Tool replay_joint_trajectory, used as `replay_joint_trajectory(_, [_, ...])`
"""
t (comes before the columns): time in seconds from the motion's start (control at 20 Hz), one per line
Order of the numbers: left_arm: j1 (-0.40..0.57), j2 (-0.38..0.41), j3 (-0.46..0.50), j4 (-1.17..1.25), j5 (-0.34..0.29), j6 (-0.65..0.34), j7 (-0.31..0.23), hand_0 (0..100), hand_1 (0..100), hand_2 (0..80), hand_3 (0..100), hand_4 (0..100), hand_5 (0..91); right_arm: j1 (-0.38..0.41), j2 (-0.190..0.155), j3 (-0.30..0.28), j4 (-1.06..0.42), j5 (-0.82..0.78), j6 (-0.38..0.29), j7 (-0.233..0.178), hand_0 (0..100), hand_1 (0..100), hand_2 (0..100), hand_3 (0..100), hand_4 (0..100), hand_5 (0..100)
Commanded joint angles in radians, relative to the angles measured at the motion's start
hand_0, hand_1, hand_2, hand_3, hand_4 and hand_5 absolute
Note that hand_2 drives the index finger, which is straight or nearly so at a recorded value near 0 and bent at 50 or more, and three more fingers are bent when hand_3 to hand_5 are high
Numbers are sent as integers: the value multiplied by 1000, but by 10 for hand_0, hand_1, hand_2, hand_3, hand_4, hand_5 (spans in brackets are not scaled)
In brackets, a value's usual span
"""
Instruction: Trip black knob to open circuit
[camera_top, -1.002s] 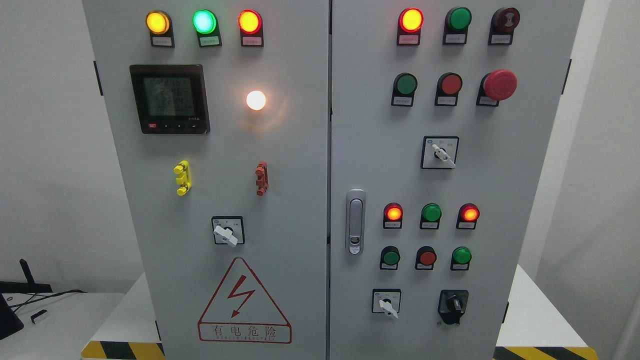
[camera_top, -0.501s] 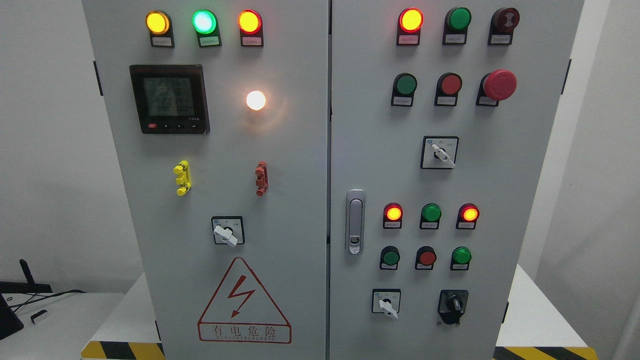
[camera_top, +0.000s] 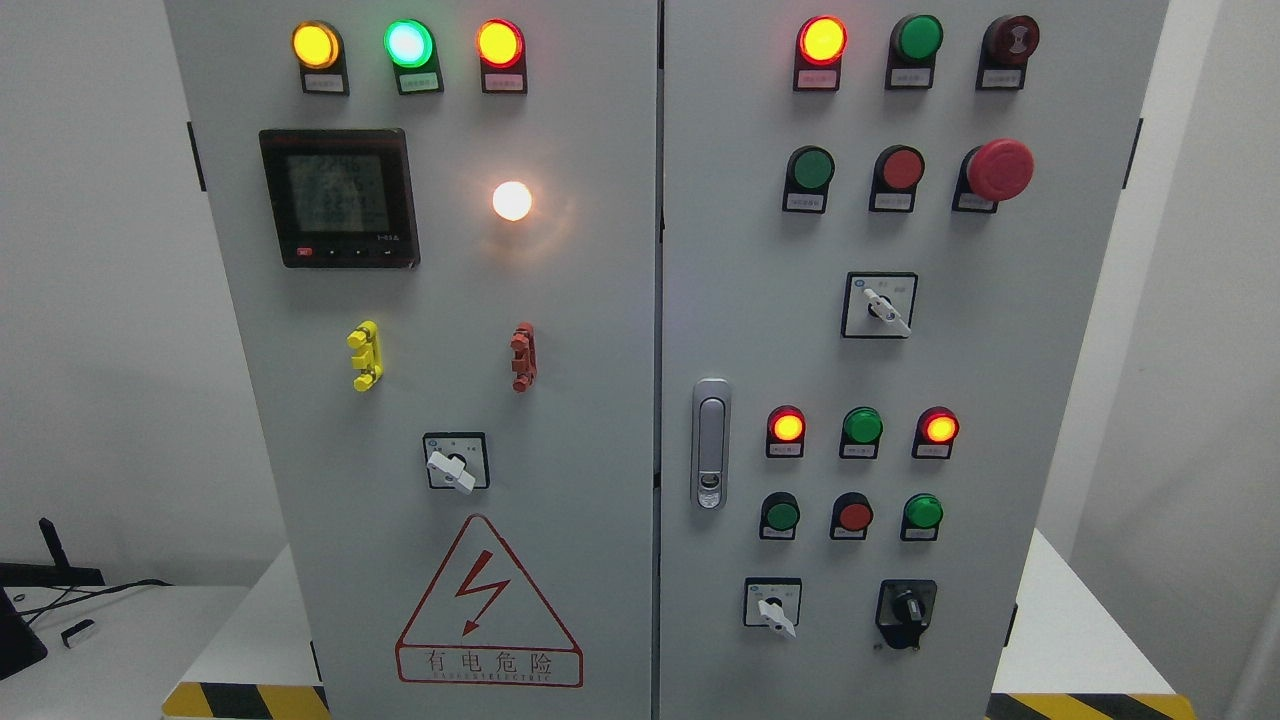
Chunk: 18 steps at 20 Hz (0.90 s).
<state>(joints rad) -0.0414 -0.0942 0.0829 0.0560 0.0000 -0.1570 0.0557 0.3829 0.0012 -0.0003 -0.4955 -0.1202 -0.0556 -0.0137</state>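
The black knob (camera_top: 908, 609) sits at the lower right of the grey control cabinet's right door (camera_top: 1000, 400), on a black base, with its handle pointing roughly upward. Left of it is a white-handled selector switch (camera_top: 773, 606). Neither of my hands nor arms shows anywhere in the head view.
Above the knob are rows of lit and unlit red and green lamps and buttons (camera_top: 855, 470), another selector switch (camera_top: 880, 305), a red mushroom stop button (camera_top: 998, 170) and a metal door latch (camera_top: 710, 443). The left door carries a meter (camera_top: 338, 197), lamps and a warning triangle (camera_top: 489, 605).
Only the digits on the meter display flicker; nothing else in view has moved.
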Motion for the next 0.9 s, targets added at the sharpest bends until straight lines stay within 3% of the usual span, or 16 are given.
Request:
replay_joint_trajectory(0.0, [0,1,0,-1,-31,1,0,120,389,0,0,0,0,154,-17,-20,-360,-1,-29,0,196,151,0,0,0,0])
replay_joint_trajectory(0.45, [0,1,0,-1,-31,1,0,120,389,0,0,0,0,422,-15,-32,-725,-1,-332,-18,176,203,0,0,0,0])
replay_joint_trajectory(0.55, [0,1,0,1,-31,1,0,120,389,0,0,0,0,474,-15,-38,-784,-1,-390,-49,179,220,0,0,46,0])
replay_joint_trajectory(0.65, [0,1,0,-1,-31,1,0,120,389,0,0,0,0,476,-17,-37,-785,-4,-478,-115,178,260,0,61,129,55])
replay_joint_trajectory(0.7, [0,-1,0,1,-31,1,0,120,389,0,0,0,0,476,-15,-35,-787,-3,-528,-136,171,299,0,158,186,113])
replay_joint_trajectory(0.85, [0,-1,0,1,-31,1,0,120,389,0,0,0,0,476,-9,-38,-808,-7,-660,-172,154,369,80,315,260,259])
